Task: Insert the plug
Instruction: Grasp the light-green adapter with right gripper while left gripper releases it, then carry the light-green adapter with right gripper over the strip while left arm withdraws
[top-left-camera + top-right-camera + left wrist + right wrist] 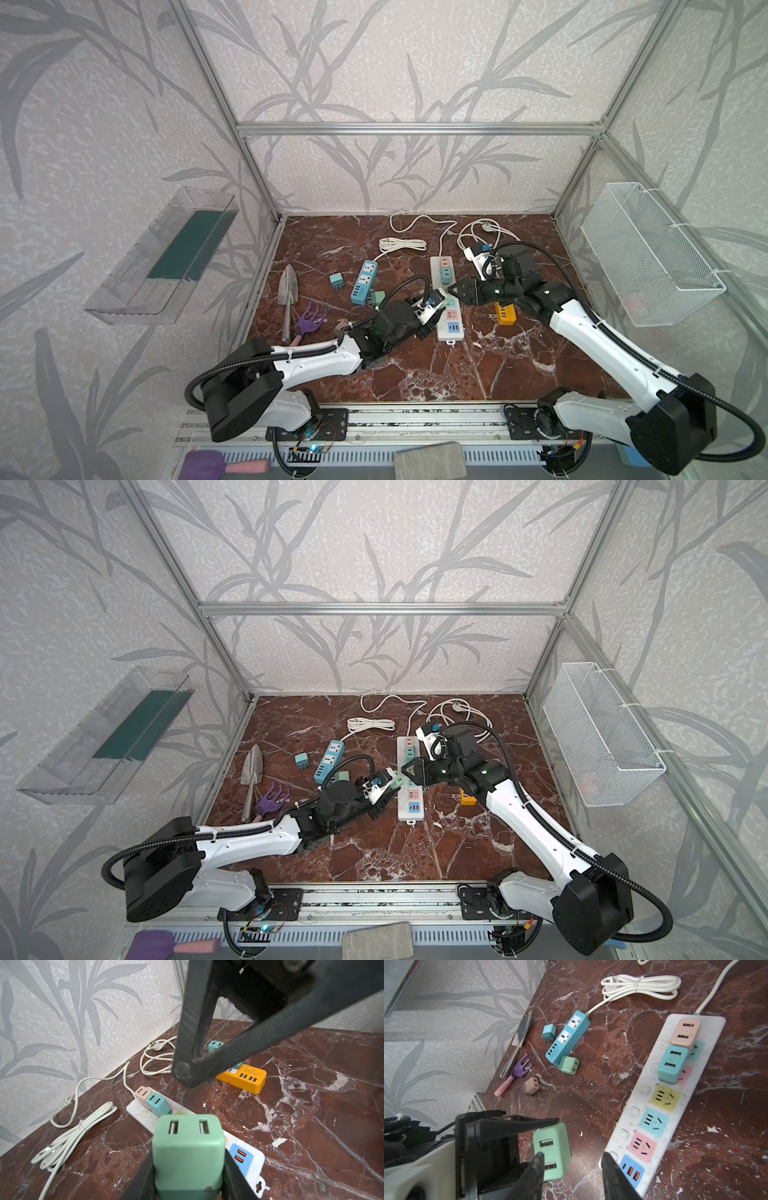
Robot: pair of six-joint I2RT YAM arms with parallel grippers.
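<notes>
A mint-green plug (188, 1153) with two USB slots is clamped between the fingers of my left gripper (188, 1186), which is shut on it. In both top views the left gripper (440, 300) (392, 785) holds it just above the left edge of the white power strip (451, 330) (411, 810). The strip (675, 1088) carries a pink and a teal plug at its far end; its yellow, teal and pink sockets are free. My right gripper (572, 1160) is open beside the green plug (552, 1151). One fingertip overlaps the plug and the other stands over the strip's end.
A blue power strip (363, 282), an orange one (505, 313), loose plugs (336, 281) (377, 298), a trowel (286, 295) and a purple rake (311, 322) lie on the marble. Coiled white cables (403, 245) lie at the back. A wire basket (648, 253) hangs on the right wall.
</notes>
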